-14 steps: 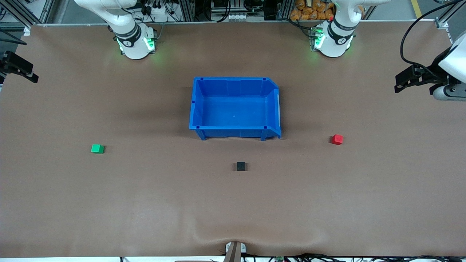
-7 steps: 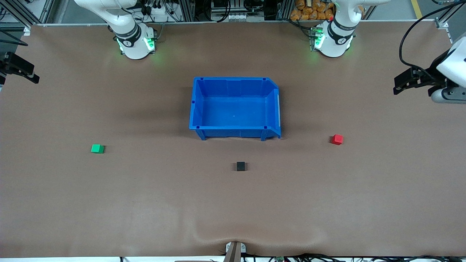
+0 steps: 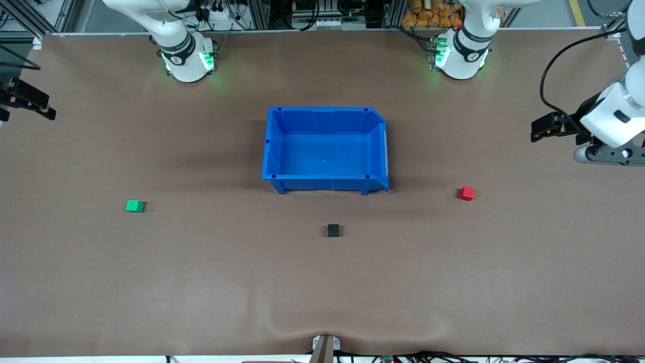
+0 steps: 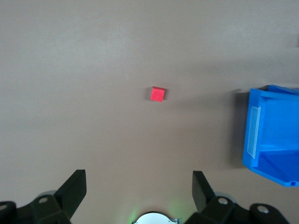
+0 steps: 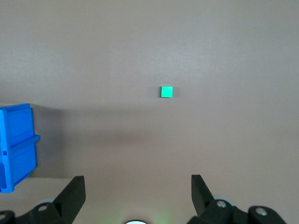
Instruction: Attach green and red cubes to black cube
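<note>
The black cube (image 3: 333,230) sits on the table, nearer to the front camera than the blue bin (image 3: 325,148). The green cube (image 3: 134,206) lies toward the right arm's end and shows in the right wrist view (image 5: 167,92). The red cube (image 3: 466,193) lies toward the left arm's end and shows in the left wrist view (image 4: 158,94). My left gripper (image 3: 539,129) (image 4: 138,186) hangs open and empty over bare table near the red cube. My right gripper (image 3: 43,107) (image 5: 138,189) hangs open and empty over the table's edge at the right arm's end.
The blue bin is empty and stands mid-table between the two arm bases; its corner shows in both wrist views (image 4: 275,135) (image 5: 16,144). A black cable (image 3: 552,65) loops above the left gripper. The brown table cover has a wrinkle (image 3: 322,327) at the front edge.
My left gripper has moved over the table toward the red cube and the front camera. My right gripper has shifted only slightly. The cubes have not moved.
</note>
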Robot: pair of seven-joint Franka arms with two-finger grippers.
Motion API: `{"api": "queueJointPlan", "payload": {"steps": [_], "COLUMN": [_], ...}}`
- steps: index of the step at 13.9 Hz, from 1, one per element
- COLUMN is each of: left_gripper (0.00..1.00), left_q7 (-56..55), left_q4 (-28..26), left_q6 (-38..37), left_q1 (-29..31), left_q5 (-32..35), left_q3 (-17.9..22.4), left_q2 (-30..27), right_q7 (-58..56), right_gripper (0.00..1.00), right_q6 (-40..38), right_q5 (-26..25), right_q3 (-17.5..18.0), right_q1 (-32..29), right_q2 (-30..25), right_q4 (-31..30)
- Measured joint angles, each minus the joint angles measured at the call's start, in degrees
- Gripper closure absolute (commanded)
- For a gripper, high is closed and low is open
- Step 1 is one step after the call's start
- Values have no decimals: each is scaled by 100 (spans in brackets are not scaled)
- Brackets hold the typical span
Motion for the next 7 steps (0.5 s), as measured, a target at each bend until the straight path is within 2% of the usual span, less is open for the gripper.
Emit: {"api": "queueJointPlan", "payload": {"steps": [7], "left_gripper": [0], "left_q7": [0], "left_q4": [-639], "left_q6": [659], "left_q1": [-6], "left_q5": [-5], "left_q3": [-11], "left_q2": [16], "right_q7": [0], "right_gripper": [0], "right_q6": [4], "right_q5": [10], "right_q3": [9], "right_q1": [2], "right_q2": [363], "right_q4": [-25]}}
